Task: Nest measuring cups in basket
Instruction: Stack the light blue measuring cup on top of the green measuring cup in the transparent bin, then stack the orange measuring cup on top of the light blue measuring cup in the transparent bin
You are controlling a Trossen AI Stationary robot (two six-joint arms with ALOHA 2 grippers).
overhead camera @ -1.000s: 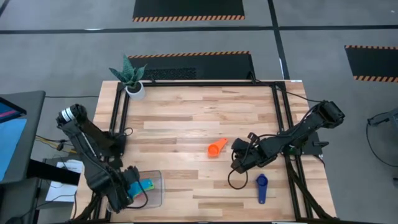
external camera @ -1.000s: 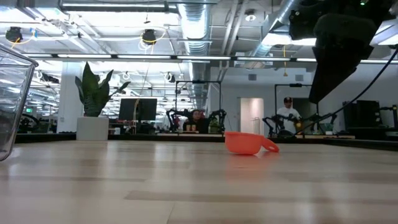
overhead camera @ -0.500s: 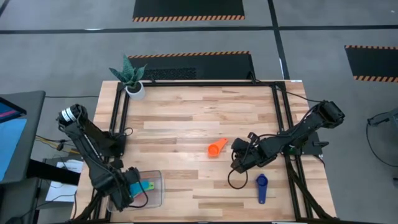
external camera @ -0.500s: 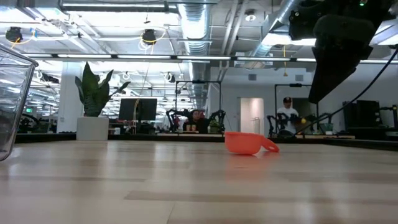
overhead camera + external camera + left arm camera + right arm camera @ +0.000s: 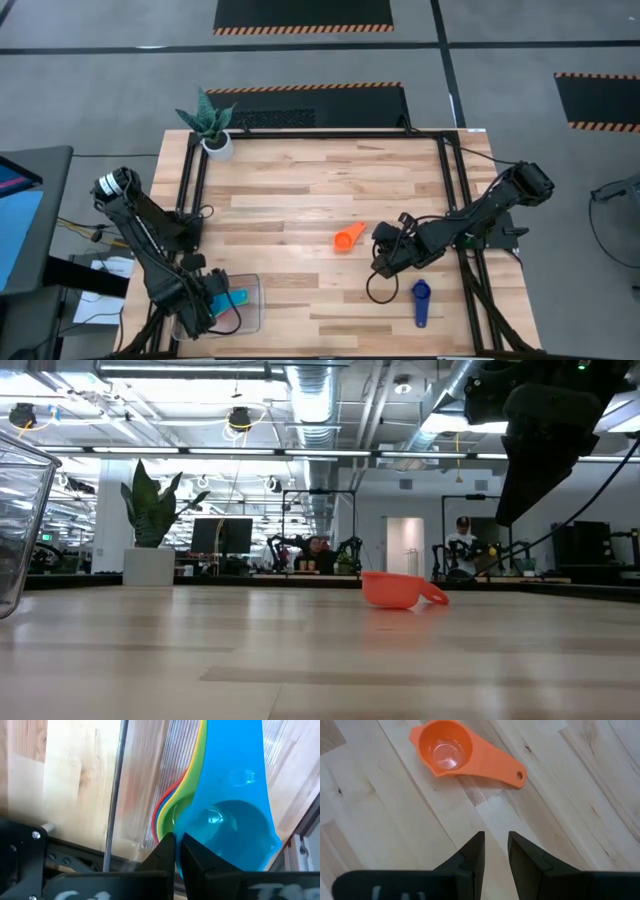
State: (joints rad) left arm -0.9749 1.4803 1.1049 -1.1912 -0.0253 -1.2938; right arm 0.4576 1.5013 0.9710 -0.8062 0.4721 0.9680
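Observation:
The clear basket (image 5: 252,312) sits at the table's near left corner. It holds a nested stack of cups with the light blue cup (image 5: 235,805) on top and green, yellow and red rims (image 5: 167,810) under it. My left gripper (image 5: 176,845) is shut at the stack's bowl end. An orange cup (image 5: 348,238) lies open side up on the table's middle. My right gripper (image 5: 495,847) hovers open just right of it. A dark blue cup (image 5: 420,300) lies near the right near edge. My left gripper has its shut fingertips (image 5: 167,845) at the rim of the stacked bowls (image 5: 162,822), coming from above. I cannot tell whether they touch the stack, which lies in the basket.
A white pot with a plant (image 5: 215,140) stands at the far left corner. Black frame rails (image 5: 195,190) run along the left and right sides. Bare wood lies between the basket and the orange cup. People sit in the room beyond the table in the low view.
My left arm has shifted slightly over the basket's left end; the stack has stayed in the basket. My right arm and the orange cup have kept still.

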